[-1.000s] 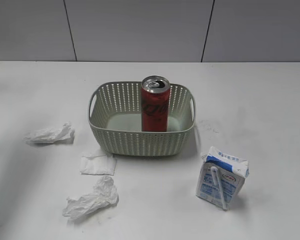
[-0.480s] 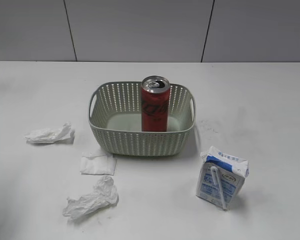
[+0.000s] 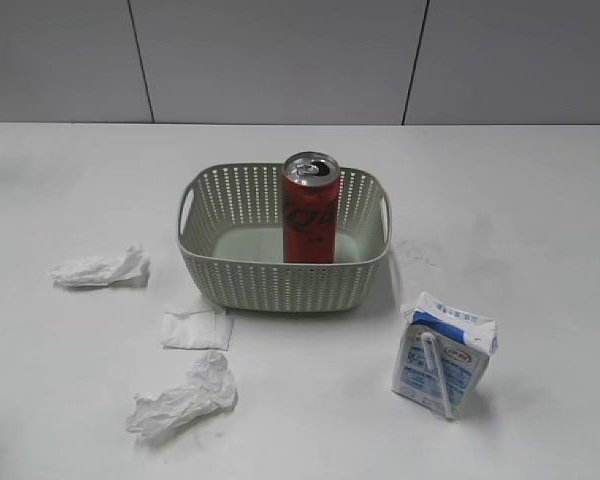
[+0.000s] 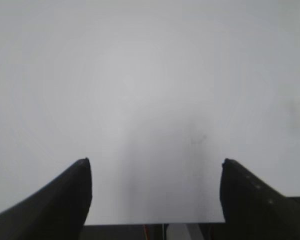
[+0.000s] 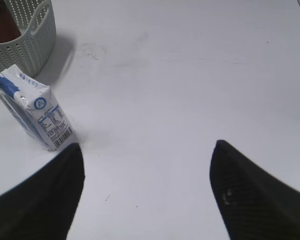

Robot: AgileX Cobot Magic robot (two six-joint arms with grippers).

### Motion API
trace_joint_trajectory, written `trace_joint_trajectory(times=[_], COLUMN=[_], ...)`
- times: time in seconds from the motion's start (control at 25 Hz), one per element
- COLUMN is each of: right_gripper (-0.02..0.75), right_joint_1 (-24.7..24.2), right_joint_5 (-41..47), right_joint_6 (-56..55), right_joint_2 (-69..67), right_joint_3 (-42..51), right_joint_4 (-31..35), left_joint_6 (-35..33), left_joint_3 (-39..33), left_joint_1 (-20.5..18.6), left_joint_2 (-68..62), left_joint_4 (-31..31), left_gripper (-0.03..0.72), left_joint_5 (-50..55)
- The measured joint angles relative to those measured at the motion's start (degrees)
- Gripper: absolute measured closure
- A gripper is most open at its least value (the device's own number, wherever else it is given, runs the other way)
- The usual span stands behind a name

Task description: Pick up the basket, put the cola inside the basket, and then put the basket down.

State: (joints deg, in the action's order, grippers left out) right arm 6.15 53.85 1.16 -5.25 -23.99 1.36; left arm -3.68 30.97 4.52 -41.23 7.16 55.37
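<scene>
The pale sage-green basket [image 3: 285, 272] stands on the white table in the middle of the exterior view. The red cola can [image 3: 311, 208] stands upright inside it, toward the front, a little right of the middle. Neither arm shows in the exterior view. In the left wrist view my left gripper [image 4: 155, 162] is open and empty over bare white table. In the right wrist view my right gripper [image 5: 147, 147] is open and empty; the basket's corner [image 5: 27, 35] is at the top left, well away from it.
A blue-and-white drink carton [image 3: 444, 355] with a straw stands right of and in front of the basket; it also shows in the right wrist view [image 5: 32, 110]. Three crumpled white tissues [image 3: 98, 268] [image 3: 195, 327] [image 3: 180, 400] lie left of and in front of the basket.
A dark shape at the left edge of the exterior view a second ago has gone out of view. The basket, can and carton have not moved.
</scene>
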Motion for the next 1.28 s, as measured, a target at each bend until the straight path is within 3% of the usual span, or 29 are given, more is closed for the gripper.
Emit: trace_joint_trajectory(times=[0.72, 1.28], right_gripper=[0.147, 0.147], right_joint_1=[0.00, 0.00], right_joint_5=[0.00, 0.06], right_joint_6=[0.04, 0.04], right_joint_2=[0.00, 4.54], right_joint_3=[0.00, 0.00], right_joint_4=[0.00, -0.05], left_joint_6=[-0.96, -0.98], left_joint_3=[-1.72, -1.72], left_joint_1=[0.00, 0.00], left_joint_2=[33.70, 41.53], left_joint_4=[-1.53, -1.55], left_gripper=[0.094, 0.095], left_joint_5=[4.27, 4.38])
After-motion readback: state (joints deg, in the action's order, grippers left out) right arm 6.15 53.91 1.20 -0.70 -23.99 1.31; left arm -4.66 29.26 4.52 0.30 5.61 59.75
